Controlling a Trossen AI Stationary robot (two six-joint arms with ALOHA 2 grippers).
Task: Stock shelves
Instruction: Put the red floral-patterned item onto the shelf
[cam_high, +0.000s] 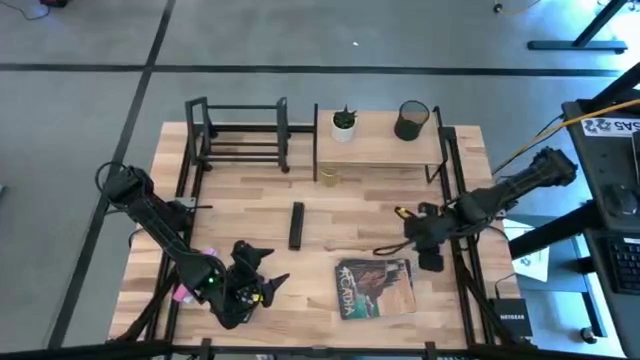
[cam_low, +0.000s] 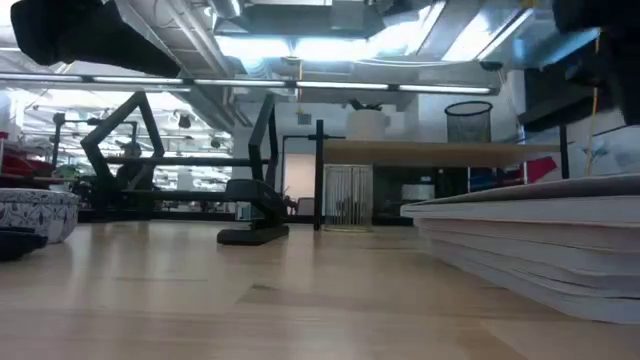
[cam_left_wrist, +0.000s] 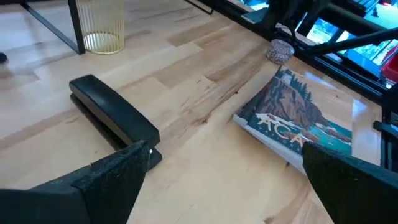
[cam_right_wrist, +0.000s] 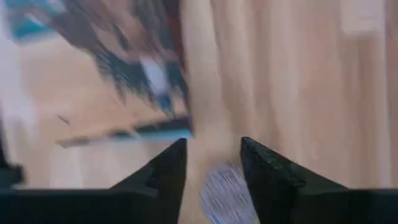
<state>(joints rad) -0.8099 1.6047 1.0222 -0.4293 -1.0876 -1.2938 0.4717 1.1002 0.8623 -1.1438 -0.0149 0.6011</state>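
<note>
High view: your left gripper sat over the table's near-left part, fingers spread wide with nothing between them. Your right gripper hung over the right side, just past the book; you could not tell its finger state from here. The black metal-bar rack stood at the far left edge. The single-board wood shelf stood at the far right, with a small potted plant and a black mesh cup on its board. A gold wire cup stood just in front of the shelf. A black stapler lay mid-table.

Low view: the rack showed left, the shelf right, the stapler between them, and the book's edge near right.

Left wrist view: the fingers stood far apart, empty, facing stapler and book.

Right wrist view: the fingers were parted slightly, gripping nothing, above a grey speckled object beside the book.
</note>
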